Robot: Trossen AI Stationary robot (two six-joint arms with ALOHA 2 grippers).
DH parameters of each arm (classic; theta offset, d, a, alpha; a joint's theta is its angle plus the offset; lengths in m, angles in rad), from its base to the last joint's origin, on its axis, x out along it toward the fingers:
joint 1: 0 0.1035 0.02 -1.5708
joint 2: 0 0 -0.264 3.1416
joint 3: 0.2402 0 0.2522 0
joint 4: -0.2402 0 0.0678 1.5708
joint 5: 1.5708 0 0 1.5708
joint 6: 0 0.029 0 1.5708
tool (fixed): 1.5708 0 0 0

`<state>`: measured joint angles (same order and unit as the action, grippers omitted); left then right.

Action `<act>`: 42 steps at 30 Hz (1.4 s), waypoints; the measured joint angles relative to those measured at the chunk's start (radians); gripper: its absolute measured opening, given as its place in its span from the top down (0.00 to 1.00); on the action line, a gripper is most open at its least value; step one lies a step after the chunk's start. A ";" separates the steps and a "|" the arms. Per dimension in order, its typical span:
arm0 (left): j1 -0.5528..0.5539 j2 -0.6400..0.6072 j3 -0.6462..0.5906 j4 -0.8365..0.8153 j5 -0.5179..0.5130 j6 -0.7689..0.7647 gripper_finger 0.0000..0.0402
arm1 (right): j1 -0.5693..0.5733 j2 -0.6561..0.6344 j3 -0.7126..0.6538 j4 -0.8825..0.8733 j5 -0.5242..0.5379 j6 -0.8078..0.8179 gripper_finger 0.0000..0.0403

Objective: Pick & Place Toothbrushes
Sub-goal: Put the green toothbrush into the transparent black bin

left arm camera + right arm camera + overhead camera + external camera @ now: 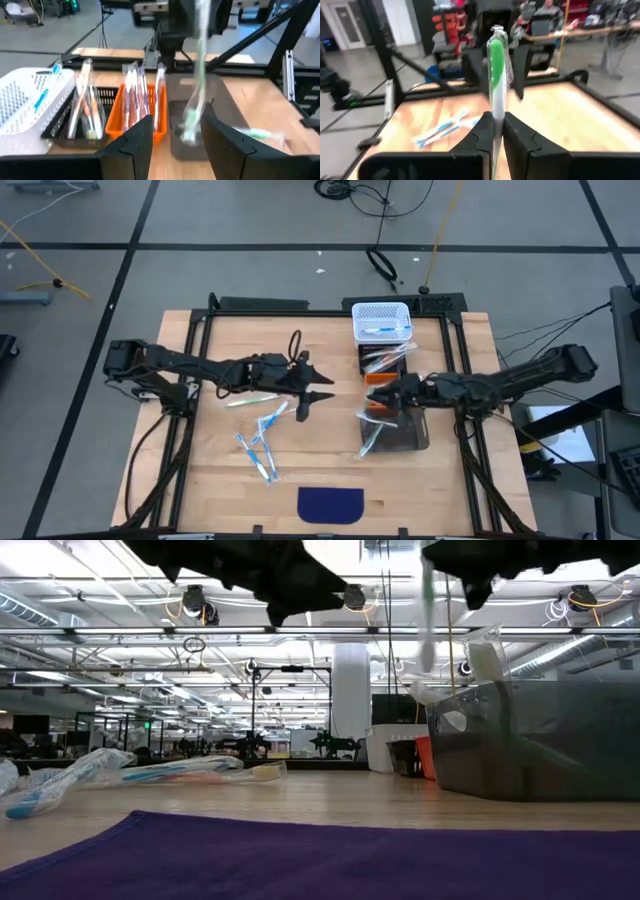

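Wrapped toothbrushes lie flat on the table: a pale green one [250,400] and several blue ones [262,442], also seen in the low view [150,772]. More toothbrushes stand in the orange bin [142,95] and the black bin [85,105]. My right gripper [385,395] is shut on a green toothbrush [496,65] above the dark grey bin [400,435]. My left gripper [315,395] hovers open left of the bins, pointing at them, with nothing between its fingers [135,145]. My right gripper pinches the green toothbrush in its clear wrapper between both fingers [512,132], partway along the stick [494,117]. The toothbrush is lifted clear of the table and is held upright, reaching above and below the fingers [200,75]. Its lower end [190,127] hangs over the dark grey bin.
A white basket [382,320] with a blue toothbrush stands at the far end of the bin row, then the black, orange [385,380] and dark grey bins. A purple mat [332,503] lies at the near edge. The black frame rails [200,330] border the table.
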<state>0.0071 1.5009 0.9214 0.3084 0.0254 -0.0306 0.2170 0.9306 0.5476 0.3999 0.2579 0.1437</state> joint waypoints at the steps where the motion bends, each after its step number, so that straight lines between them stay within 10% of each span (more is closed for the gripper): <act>1: 0.000 -0.009 0.000 -0.027 0.000 0.000 0.58 | 0.011 -0.027 0.000 -0.036 0.000 0.008 0.97; 12: 0.000 -0.024 0.000 -0.136 0.000 -0.025 0.58 | 0.102 -0.232 0.001 -0.360 0.013 0.116 0.97; 42: -0.001 -0.024 0.000 -0.374 -0.001 -0.110 0.58 | 0.126 -0.212 0.000 -0.791 -0.150 0.393 0.89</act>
<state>0.0063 1.4765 0.9215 -0.0652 0.0246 -0.1406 0.3427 0.7183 0.5476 -0.3909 0.1078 0.5369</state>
